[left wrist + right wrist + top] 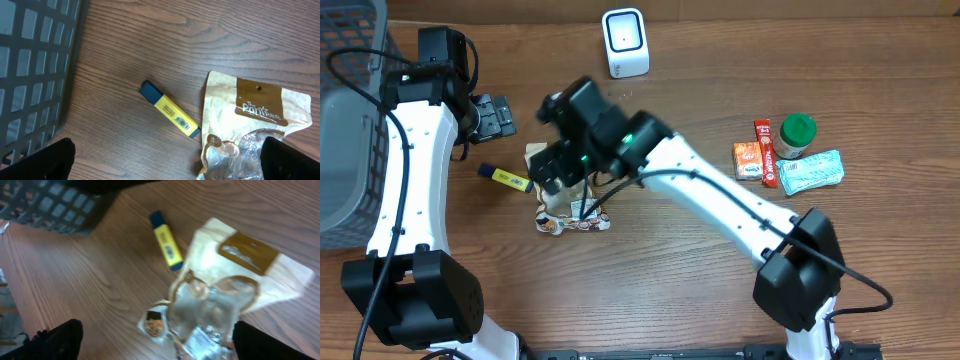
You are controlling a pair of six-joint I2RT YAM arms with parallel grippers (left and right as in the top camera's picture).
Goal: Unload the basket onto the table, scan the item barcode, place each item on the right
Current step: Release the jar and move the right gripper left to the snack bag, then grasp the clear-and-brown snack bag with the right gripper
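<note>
Below my jaws the table [150,40] is brown wood, matt, with a fine grain. The pouch [260,110] looks like tan kraft paper, its clear window [210,305] a crinkled, glossy film. The highlighter [170,109] is smooth yellow plastic, the basket [30,60] grey moulded plastic, the scanner [625,42] glossy white plastic.

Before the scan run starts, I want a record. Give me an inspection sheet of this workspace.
Surface: wooden table, no spills seen.
Job's things: white scanner at the far edge; snack pouch lying flat, crumpled.
Clutter: yellow highlighter beside the pouch; grey basket; packets and green-lidded jar to the right.
Grippers: left gripper open, empty; right gripper open over the pouch.
Cables: black cables along both arms.
Surroundings: floor and furniture legs past the table edge.
</note>
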